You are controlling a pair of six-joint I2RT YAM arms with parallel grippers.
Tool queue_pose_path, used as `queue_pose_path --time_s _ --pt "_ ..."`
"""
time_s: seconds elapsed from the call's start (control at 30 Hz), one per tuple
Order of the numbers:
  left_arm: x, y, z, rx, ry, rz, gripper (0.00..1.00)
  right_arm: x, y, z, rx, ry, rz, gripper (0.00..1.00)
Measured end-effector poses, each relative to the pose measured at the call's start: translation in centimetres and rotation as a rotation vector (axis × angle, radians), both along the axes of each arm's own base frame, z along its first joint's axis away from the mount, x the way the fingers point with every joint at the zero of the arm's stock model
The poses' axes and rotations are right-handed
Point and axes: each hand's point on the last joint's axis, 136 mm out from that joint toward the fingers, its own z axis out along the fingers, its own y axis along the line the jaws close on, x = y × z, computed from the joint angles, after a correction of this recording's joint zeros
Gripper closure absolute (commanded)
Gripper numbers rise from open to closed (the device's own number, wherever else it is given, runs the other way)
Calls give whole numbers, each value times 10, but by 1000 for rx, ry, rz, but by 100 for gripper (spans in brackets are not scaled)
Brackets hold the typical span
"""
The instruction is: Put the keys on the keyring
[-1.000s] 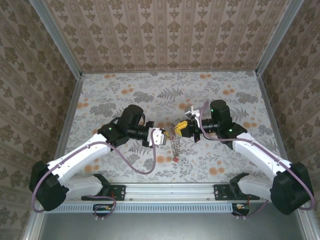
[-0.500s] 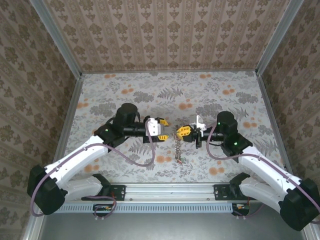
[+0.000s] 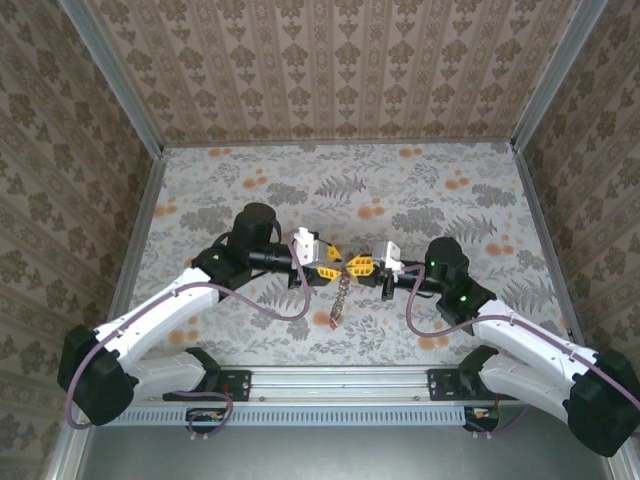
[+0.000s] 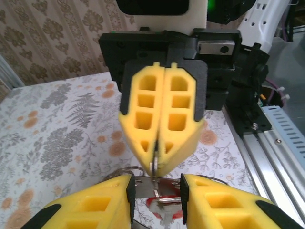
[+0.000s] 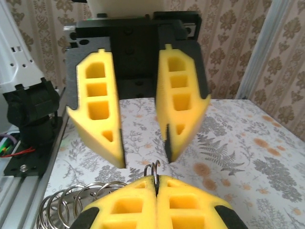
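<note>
Yellow finger pads (image 5: 97, 109), all four of them mine, meet tip to tip above the near middle of the floral-printed tabletop (image 3: 230, 180). My left arm (image 3: 170, 305) reaches in from the near-left corner, elbow raised, forearm running to the right. My right arm (image 3: 520, 340) comes in from the near-right corner, forearm pointing left. The two wrists face each other.

My left gripper (image 5: 143, 157) has its jaws parted by a moderate gap, well short of wide, and they clasp nothing. In the left wrist view its fingertips stand either side of a thin wire loop; I cannot tell whether they touch it.

My right gripper (image 4: 156, 168) has its jaws fully closed, pads flush together, pinching one wire loop of the grey metallic chain-like keyring (image 3: 343, 292). The loop's end pokes out just past the closed tips, towards the left gripper.

The right gripper holds the keyring off the table, and the rest of it hangs as a short chain below the two grippers. In the right wrist view, further coils of it bunch at the lower left, beside my fingers.

One small red-headed key (image 3: 333, 320) shows at the chain's lower end. I cannot tell whether it touches the tabletop. Red plastic also shows beneath the loop in the left wrist view, too blurred to make out its shape.
</note>
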Motion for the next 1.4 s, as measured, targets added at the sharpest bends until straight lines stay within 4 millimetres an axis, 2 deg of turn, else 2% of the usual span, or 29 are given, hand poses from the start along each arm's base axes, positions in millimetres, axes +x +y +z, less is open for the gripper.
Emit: queue_pose_path --time_s 0.17,0.37,0.6,0.8,0.93,1.0,1.1,1.23,1.4 --pt "2 4 -3 16 24 7 73 1 1 1 14 -5 -14 100" --pt "9 -1 -2 26 35 9 73 2 5 4 35 -14 -13 100" --pt "9 -3 1 24 49 2 99 5 6 6 48 -8 -21 100" --pt "12 -1 -1 36 55 12 100 9 7 3 56 6 -33 100" --pt "14 2 -5 83 58 36 100 10 7 -3 4 4 -45 74" --pt "17 6 -7 131 63 66 100 12 7 -5 -62 -12 -50 65" --pt "25 9 -4 194 36 114 100 14 5 -7 -161 -50 -47 58" --pt "27 10 -5 296 -3 140 100 16 -3 -23 -301 -68 -62 59" --pt "24 13 -18 409 0 134 100 18 -3 -37 -411 -44 -47 70"
